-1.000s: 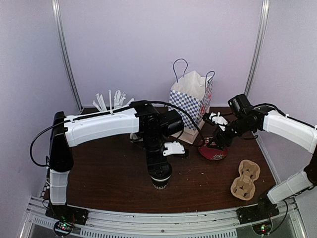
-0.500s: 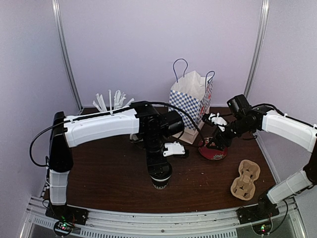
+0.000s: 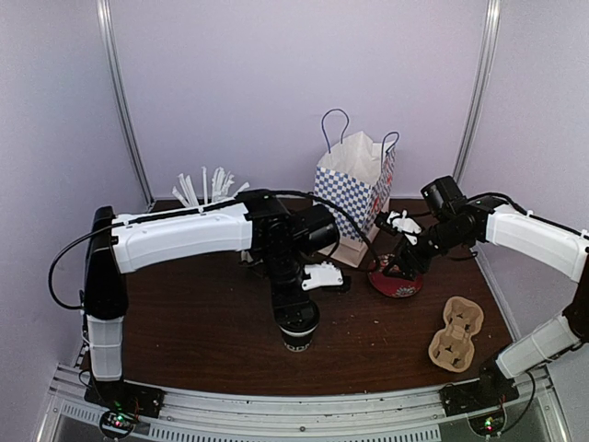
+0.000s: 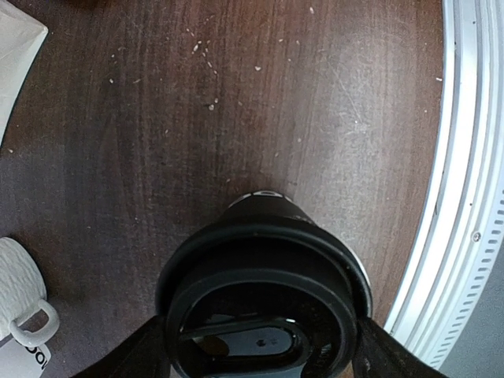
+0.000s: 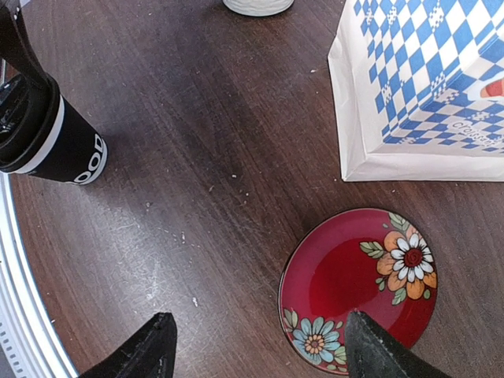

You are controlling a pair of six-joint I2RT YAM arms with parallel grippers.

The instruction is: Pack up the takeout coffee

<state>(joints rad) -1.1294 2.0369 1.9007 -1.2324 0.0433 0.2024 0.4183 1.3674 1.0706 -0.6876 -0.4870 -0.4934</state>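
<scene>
Coffee cup (image 4: 264, 260): black lid seen from straight above, bottom centre of the left wrist view. In the right wrist view it stands on its base at the upper left, with black wall, white upper band and white lettering.
Left pincer (image 4: 262, 331): directly over the cup and pointing down, with the jaws spread wide.
Left fingers (image 4: 146, 354): one at each side of the lid, right at its rim, so the lid fills the gap between them.
Left grip: cannot tell whether the fingers press on the lid or only flank it.
Cup in the overhead view: lower centre of the frame, mostly hidden under the left pincer, with only the black and white lower part showing.
Right pincer (image 5: 260, 315): jaws wide apart with nothing between them, hanging over the left edge of the red plate (image 5: 358, 287).
Cup to right pincer: well apart, with bare surface (image 4: 157, 118) between.
Paper bag (image 5: 425, 79): blue and white checks, upright, upper right of the right wrist view, just above the plate and well apart from the cup.
White mug (image 4: 20, 303): lower left edge of the left wrist view, near the cup but not touching it.
Cup carrier (image 3: 456, 333): brown pulp, lower right of the overhead view.
Straws (image 3: 207, 187): white bunch at the upper left of the overhead view, behind the left arm.
Metal rail (image 4: 465, 197): right edge of the left wrist view, near the cup.
</scene>
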